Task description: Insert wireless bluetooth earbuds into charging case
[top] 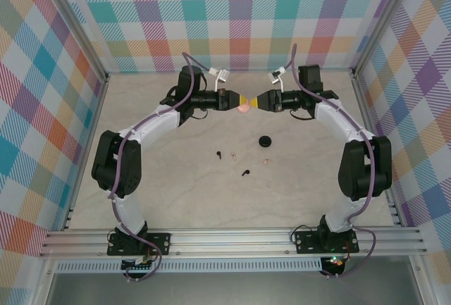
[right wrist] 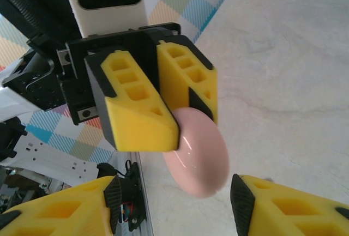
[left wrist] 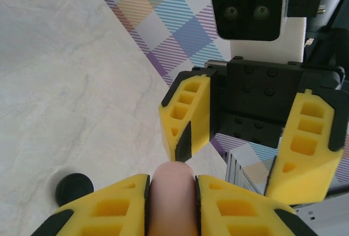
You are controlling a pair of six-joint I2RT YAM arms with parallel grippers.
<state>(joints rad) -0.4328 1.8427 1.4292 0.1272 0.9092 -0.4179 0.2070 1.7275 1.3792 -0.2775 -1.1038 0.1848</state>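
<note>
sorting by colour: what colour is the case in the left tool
Pale pink case, clearest in right wrist view.

Light was bright, even and diffuse in all views, leaving only soft shadows on the pale table (top: pixel 176 192). The overhead view was sharp to its corners. In the right wrist view the pink case (right wrist: pixel 199 154) carried a soft sheen and its lower edge was blurred. The nearest yellow fingers (right wrist: pixel 294 203) at the bottom were out of focus.
</note>
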